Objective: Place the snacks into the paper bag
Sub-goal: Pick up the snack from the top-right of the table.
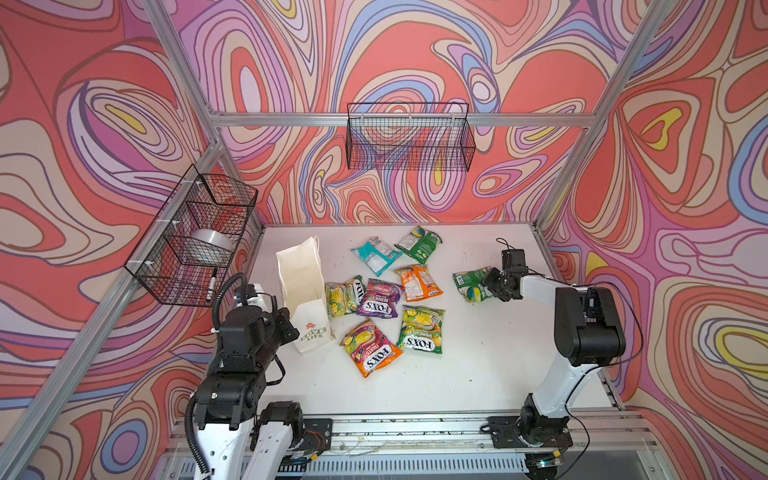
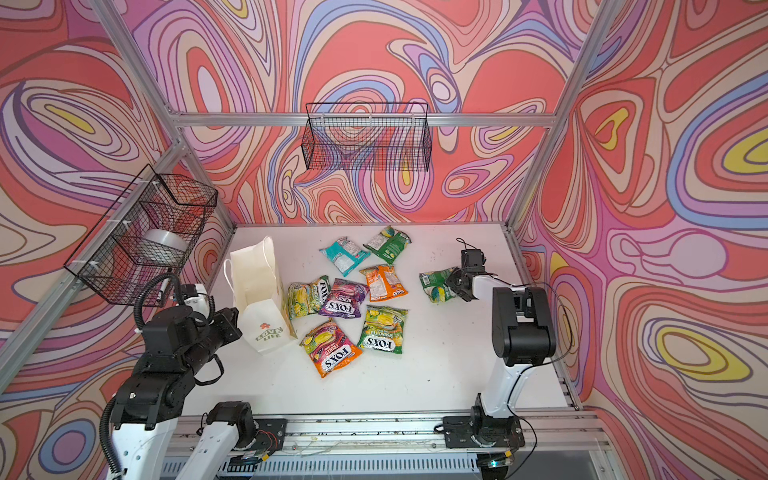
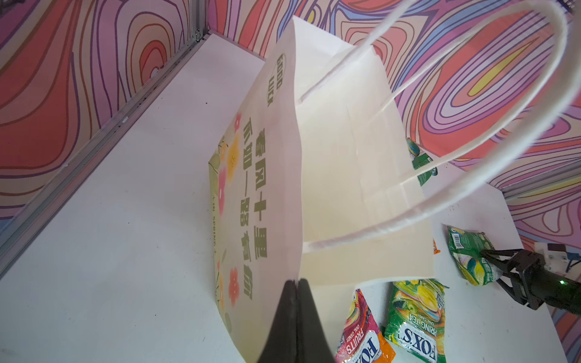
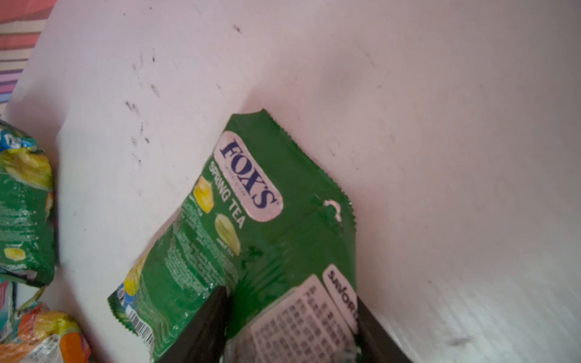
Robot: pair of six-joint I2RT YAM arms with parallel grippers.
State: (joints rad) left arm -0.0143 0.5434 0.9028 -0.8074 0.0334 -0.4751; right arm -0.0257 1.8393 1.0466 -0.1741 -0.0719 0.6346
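Note:
The white paper bag (image 1: 301,274) (image 2: 257,274) (image 3: 345,157) stands open at the table's left. My left gripper (image 3: 297,281) (image 1: 292,322) is shut on its near rim. At the right lies a green snack packet (image 1: 469,282) (image 2: 434,284) (image 4: 267,220) (image 3: 468,251). My right gripper (image 4: 292,301) (image 1: 485,286) is closing on its end, one finger on each side. More snacks lie in the middle: teal (image 1: 376,255), green (image 1: 419,243), orange (image 1: 417,282), yellow-green (image 1: 343,295), purple (image 1: 380,299), a green one (image 1: 420,330) and an orange-pink one (image 1: 371,349).
A black wire basket (image 1: 409,137) hangs on the back wall. Another wire basket (image 1: 195,237) on the left wall holds a tape roll and a marker. Aluminium frame rails (image 1: 415,428) border the white table (image 1: 478,374).

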